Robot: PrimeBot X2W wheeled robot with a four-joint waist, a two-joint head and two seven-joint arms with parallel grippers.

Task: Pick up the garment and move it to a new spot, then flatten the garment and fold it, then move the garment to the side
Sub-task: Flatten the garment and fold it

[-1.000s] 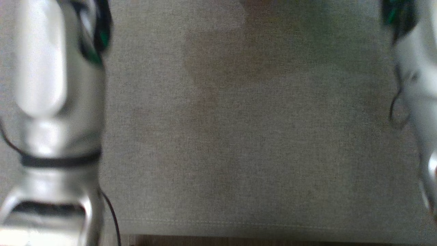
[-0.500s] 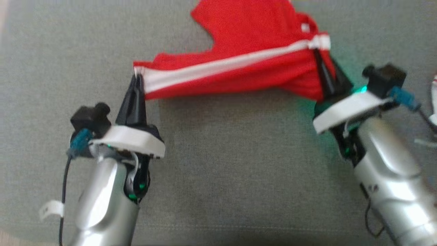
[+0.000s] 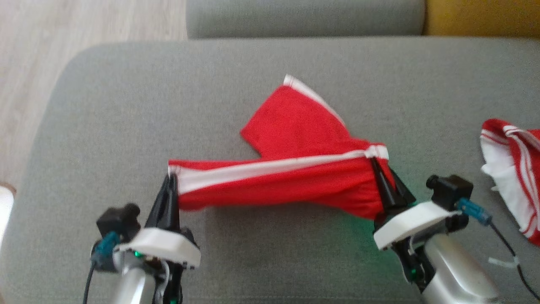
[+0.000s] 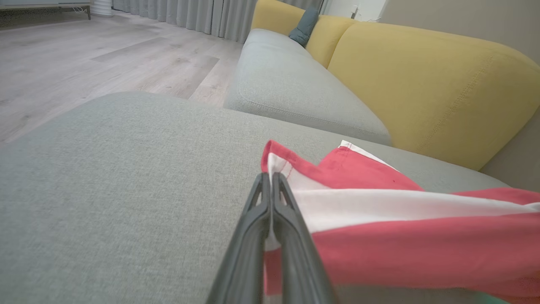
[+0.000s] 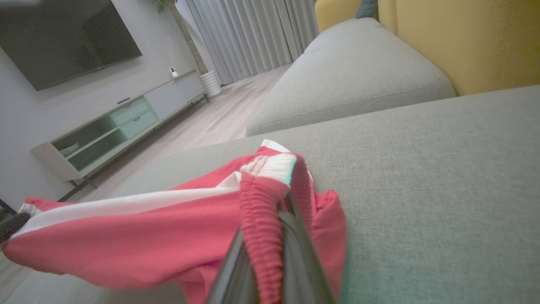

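Note:
The garment (image 3: 295,169) is a pair of red shorts with a white side stripe, stretched between my two grippers above the grey sofa cushion (image 3: 126,105). My left gripper (image 3: 171,179) is shut on the leg hem at the stripe's left end (image 4: 274,169). At the right end, my right gripper (image 3: 375,162) is shut on the elastic waistband (image 5: 263,177). One red leg (image 3: 295,122) trails away from me onto the cushion. In the right wrist view the garment (image 5: 147,228) stretches toward the left gripper's tips (image 5: 10,226).
A second red-and-white garment (image 3: 514,173) lies at the cushion's right edge. Another grey cushion (image 3: 303,17) and a yellow backrest (image 3: 481,17) sit beyond. Wooden floor (image 3: 84,25) lies to the left, past the cushion's rounded corner.
The head camera has tilted, so the whole picture shifted and sharpened. Both grippers stay shut on the garment's two ends, which hang lower in view than half a second ago.

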